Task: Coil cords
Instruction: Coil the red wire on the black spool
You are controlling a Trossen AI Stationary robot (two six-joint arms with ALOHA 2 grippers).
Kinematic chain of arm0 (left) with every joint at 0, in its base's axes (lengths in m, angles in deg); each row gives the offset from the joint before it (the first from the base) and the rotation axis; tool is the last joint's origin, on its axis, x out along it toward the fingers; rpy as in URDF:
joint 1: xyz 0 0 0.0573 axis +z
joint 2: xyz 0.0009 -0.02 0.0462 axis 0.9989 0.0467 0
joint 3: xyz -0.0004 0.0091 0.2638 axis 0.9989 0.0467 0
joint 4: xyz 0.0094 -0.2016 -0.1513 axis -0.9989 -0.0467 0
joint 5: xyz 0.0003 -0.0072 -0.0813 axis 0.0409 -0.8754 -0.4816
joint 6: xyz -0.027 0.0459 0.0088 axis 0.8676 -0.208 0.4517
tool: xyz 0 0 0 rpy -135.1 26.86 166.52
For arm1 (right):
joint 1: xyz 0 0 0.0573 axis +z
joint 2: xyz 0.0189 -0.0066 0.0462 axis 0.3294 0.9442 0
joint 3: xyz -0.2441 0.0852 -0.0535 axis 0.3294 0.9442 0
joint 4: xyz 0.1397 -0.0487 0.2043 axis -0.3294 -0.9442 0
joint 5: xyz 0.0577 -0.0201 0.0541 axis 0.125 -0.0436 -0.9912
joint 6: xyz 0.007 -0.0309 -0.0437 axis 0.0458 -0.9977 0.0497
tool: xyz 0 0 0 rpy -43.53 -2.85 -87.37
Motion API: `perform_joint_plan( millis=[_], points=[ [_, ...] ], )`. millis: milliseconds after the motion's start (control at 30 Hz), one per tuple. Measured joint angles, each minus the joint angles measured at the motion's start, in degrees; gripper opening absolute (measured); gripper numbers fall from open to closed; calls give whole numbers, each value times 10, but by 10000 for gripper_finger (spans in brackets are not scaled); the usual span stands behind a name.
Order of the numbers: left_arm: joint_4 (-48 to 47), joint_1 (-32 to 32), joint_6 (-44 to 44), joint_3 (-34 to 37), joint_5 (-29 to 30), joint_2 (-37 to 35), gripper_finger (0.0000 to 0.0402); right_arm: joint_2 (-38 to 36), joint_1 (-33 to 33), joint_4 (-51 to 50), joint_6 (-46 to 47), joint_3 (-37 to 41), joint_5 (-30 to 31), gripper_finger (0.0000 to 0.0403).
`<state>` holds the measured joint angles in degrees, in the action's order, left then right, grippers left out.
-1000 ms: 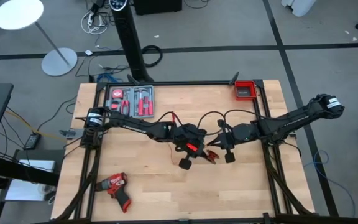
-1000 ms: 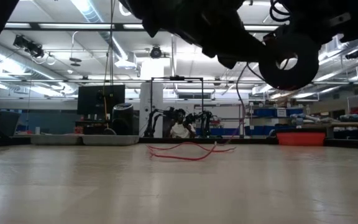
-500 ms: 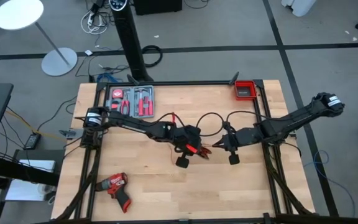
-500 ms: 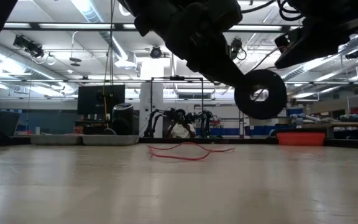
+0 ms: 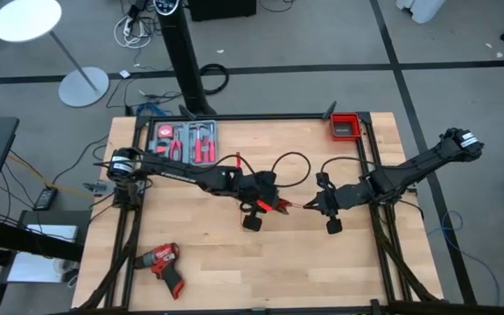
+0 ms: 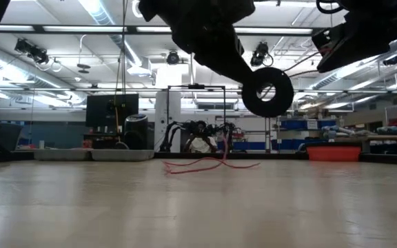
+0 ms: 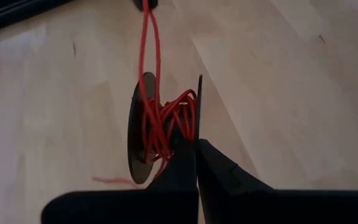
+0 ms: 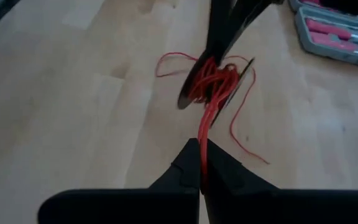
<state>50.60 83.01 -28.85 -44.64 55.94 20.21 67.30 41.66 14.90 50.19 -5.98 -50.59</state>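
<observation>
Red wire (image 5: pixel 280 206) wound onto a dark spool (image 7: pixel 143 127), stretched taut between both arms above mid-table; left gripper (image 5: pixel 267 205) clamped tight on the spool's flange, right gripper (image 5: pixel 309 206) pinched closed on the wire strand just beside it. Loose red loops trailing on the wooden table (image 5: pixel 208 262) under the spool, black cable (image 5: pixel 289 166) arcing just behind the grippers. Farther back, tool case (image 5: pixel 185 141) and red bin (image 5: pixel 345 127) along the far edge; drill (image 5: pixel 161 262) near the front left.
</observation>
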Motion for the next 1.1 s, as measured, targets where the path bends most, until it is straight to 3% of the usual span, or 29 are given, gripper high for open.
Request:
perform_joint_plan(
  millis=[400, 700, 1100],
  points=[
    [-67, -6, -32, 0, 36, -53, 0, 2, 12, -36, 39, -11, -23, 3],
    [-40, -28, -61, 0, 94, -95, 0, 7, 13, -34, 79, -10, -26, 8],
    [-55, -53, -76, -1, 101, -105, 0, 8, 11, -67, 122, -8, -22, 25]
  ],
)
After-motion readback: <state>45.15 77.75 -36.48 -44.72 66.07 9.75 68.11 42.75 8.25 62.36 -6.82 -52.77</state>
